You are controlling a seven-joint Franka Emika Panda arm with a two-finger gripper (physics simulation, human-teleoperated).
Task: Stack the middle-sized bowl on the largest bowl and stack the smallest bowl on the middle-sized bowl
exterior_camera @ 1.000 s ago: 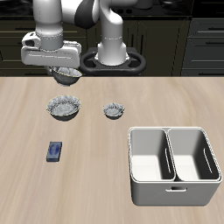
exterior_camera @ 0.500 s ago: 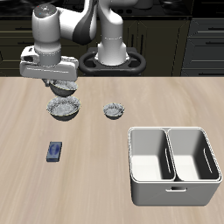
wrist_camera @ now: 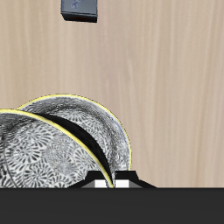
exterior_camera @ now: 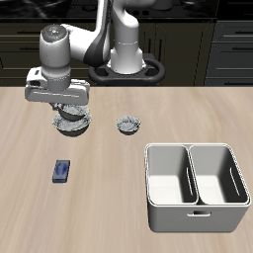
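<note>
Middle-sized bowl (exterior_camera: 71, 112) hung clamped in my end effector (exterior_camera: 70, 109), my fingers closed on its smooth rim, and I held it just above the largest bowl (exterior_camera: 73, 123), which sat on the worktop (exterior_camera: 109, 188) toward the back. From the front the two bowls overlapped so closely that I could not tell whether the held one was already touching the one beneath or hovering a little over it. In my wrist view the middle-sized bowl (wrist_camera: 44, 162) filled the near field, its speckled grey-white pattern clear, and the largest bowl (wrist_camera: 98, 131) showed behind it as a second curved rim, offset a little rather than centred.

The smallest bowl (exterior_camera: 128, 125) stood alone on the worktop beside the largest bowl, well apart from it and at about the same depth. A small dark blue block (exterior_camera: 62, 171) lay flat nearer the front edge, ahead of the largest bowl; the same block (wrist_camera: 80, 10) appeared at the edge of my wrist view, on bare wood. A grey two-compartment bin (exterior_camera: 196, 186) rested toward the front of the worktop, on the far side of the smallest bowl from me, touching nothing else.
</note>
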